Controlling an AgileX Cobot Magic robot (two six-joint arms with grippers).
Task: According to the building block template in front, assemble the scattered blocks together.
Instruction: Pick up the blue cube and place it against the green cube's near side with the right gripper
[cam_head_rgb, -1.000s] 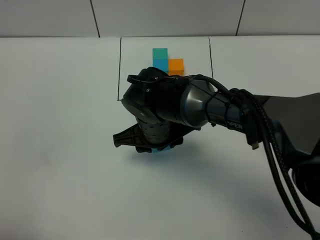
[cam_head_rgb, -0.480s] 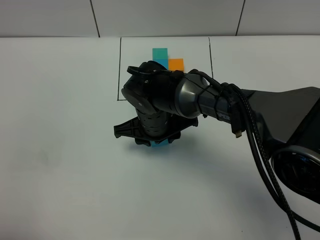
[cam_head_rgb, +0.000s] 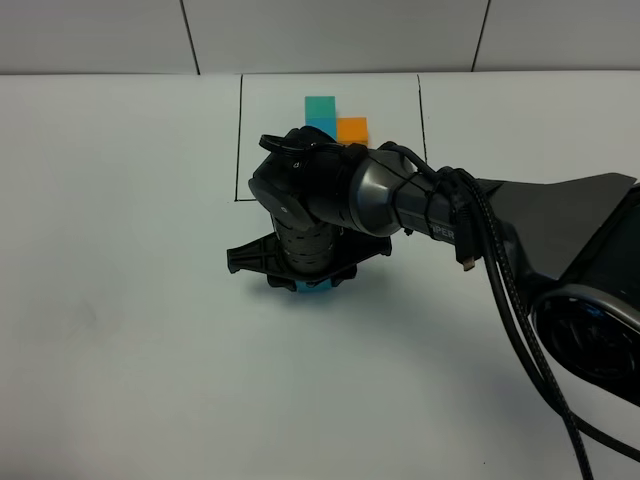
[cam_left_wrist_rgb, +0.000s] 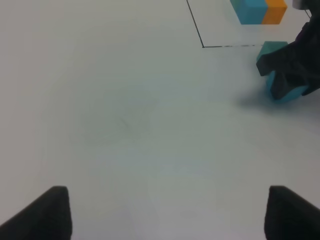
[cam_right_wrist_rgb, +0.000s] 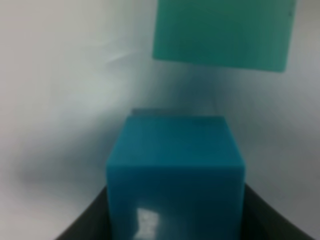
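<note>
The right gripper (cam_head_rgb: 308, 283) grips the blue block (cam_right_wrist_rgb: 175, 170). The green block (cam_right_wrist_rgb: 222, 32) lies just beyond its fingertips, not yet joined. The left gripper (cam_left_wrist_rgb: 165, 212) is wide and empty.

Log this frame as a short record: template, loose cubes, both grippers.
template: black-outlined rectangle framing three joined cubes, teal-green, blue, orange
right gripper: shut on loose blue matte cube
loose teal-green cube: just beyond the blue one, not touching
loose orange cube: not in view
left gripper: open, empty
</note>
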